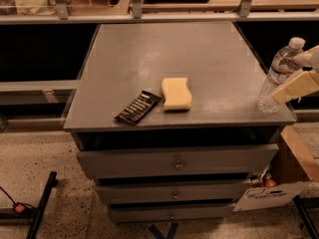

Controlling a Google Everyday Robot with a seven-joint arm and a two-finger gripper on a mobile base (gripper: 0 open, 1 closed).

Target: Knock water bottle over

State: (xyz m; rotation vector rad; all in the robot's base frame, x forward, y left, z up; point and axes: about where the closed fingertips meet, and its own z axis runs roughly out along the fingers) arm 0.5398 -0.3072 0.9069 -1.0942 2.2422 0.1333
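Note:
The water bottle is a slim clear ribbed bottle with a white cap. It stands upright at the right edge of the grey cabinet top, near the front right corner. My gripper comes in from the right edge of the view. Its cream-coloured fingers lie against the right side of the bottle, one at mid height and one near the cap.
A yellow sponge and a black snack packet lie near the front middle of the top. The cabinet has drawers below. A cardboard box stands on the floor at right. Shelving rails run behind.

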